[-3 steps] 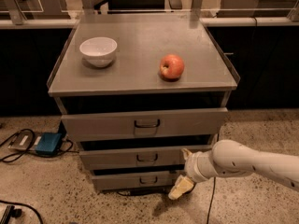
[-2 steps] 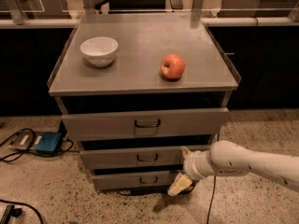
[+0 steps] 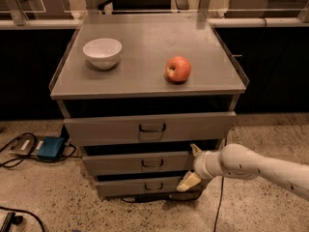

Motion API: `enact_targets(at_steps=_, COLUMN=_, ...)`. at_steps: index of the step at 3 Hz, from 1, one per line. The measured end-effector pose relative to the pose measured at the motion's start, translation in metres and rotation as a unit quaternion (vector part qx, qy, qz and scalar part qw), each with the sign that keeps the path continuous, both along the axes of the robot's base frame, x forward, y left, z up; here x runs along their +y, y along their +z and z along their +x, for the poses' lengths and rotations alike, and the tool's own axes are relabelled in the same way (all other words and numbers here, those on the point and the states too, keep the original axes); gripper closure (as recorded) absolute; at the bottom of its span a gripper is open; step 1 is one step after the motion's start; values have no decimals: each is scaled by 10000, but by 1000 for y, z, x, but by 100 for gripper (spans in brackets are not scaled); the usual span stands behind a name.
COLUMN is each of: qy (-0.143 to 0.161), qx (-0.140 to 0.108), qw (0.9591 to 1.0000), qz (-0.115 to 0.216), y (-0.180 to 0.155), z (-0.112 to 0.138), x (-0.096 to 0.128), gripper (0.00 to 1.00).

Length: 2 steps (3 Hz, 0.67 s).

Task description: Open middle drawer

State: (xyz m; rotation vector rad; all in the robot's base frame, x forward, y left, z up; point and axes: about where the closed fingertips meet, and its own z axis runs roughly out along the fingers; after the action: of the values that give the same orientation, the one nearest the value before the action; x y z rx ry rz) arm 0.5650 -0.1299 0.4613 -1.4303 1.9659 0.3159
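Shows the gripper (image 3: pixel 190 167), fingers (image 3: pixel 187 181) spread wide and empty, low at the right end of the middle drawer (image 3: pixel 120 162), second of three grey fronts, with its small dark loop handle (image 3: pixel 152 163) level at the panel's centre, sideways from the fingers, not yet grasped.

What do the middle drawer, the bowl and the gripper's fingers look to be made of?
Middle drawer: likely painted or brushed metal, a flat matte grey panel with a dark loop handle. Bowl: probably glazed ceramic, white with a soft sheen. Gripper, at the drawer's right end: its fingers look like pale yellowish plastic or rubber; which one is unclear.
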Motion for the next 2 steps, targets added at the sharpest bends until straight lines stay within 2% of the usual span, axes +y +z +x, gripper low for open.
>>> enact_targets(at_steps=1, qy=4, qx=-2, qw=10000, qz=2, y=0, z=0, x=0, gripper=0)
enact_targets(at_steps=2, qy=57, qx=-128, qw=9999, qz=-66, y=-9, z=6, x=7, gripper=0)
